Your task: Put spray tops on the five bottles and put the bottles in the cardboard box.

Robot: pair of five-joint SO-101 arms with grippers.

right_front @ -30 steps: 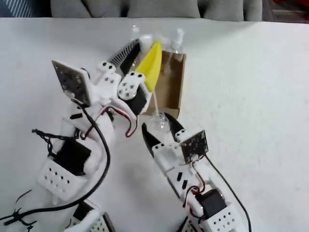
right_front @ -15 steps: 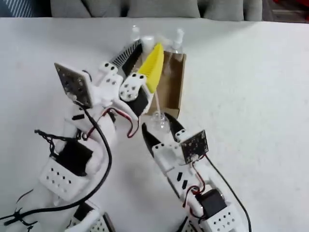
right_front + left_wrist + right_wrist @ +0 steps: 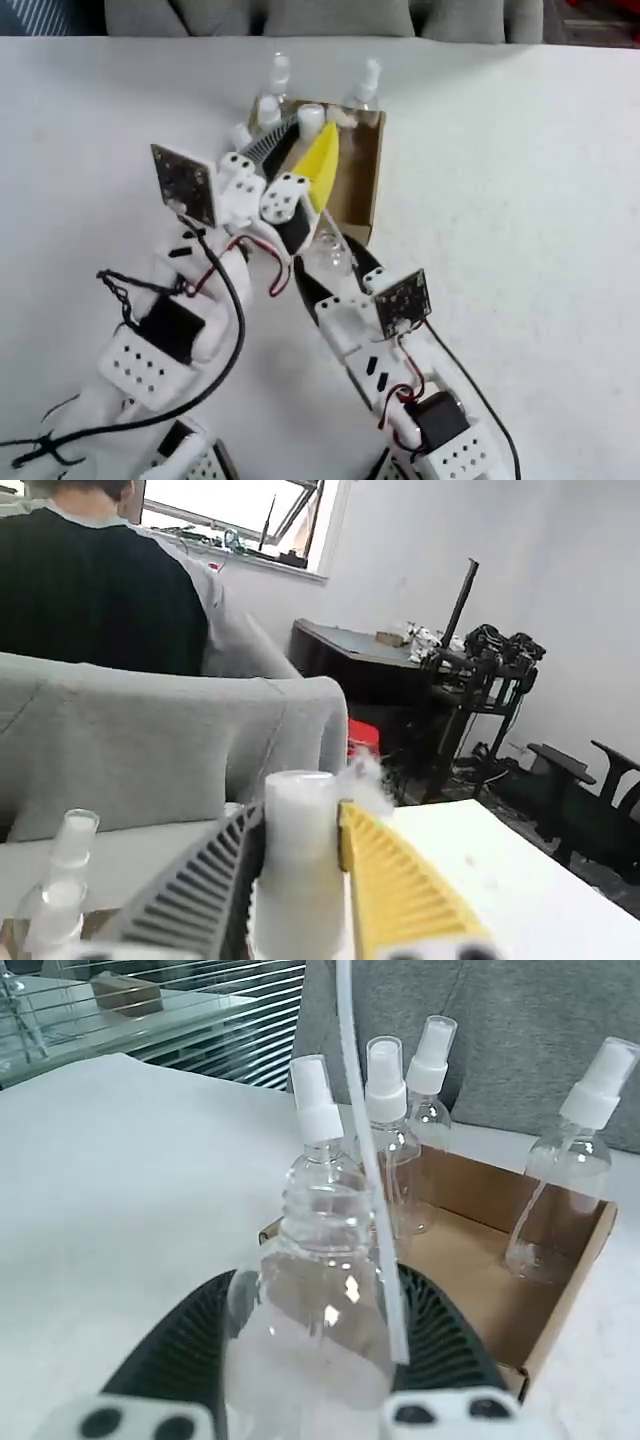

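My left gripper (image 3: 308,135) is shut on a white spray top (image 3: 311,118), which sits between the grey and yellow fingers (image 3: 298,860) over the cardboard box (image 3: 357,190). Its thin tube (image 3: 368,1150) hangs down along the neck of a clear, topless bottle (image 3: 320,1260). Whether the tube is inside the neck I cannot tell. My right gripper (image 3: 328,255) is shut on that bottle (image 3: 330,250), upright just in front of the box. Several bottles with spray tops (image 3: 385,1110) stand in the box (image 3: 470,1185).
The two arms are close together at the box's near edge. White table (image 3: 520,180) spreads wide to the right and to the far left. Grey sofa cushions (image 3: 300,15) line the table's far edge.
My left arm has drawn back toward the near side and lowered the spray top toward the bottle, so less of the tube shows. The right arm and its bottle have stayed put.
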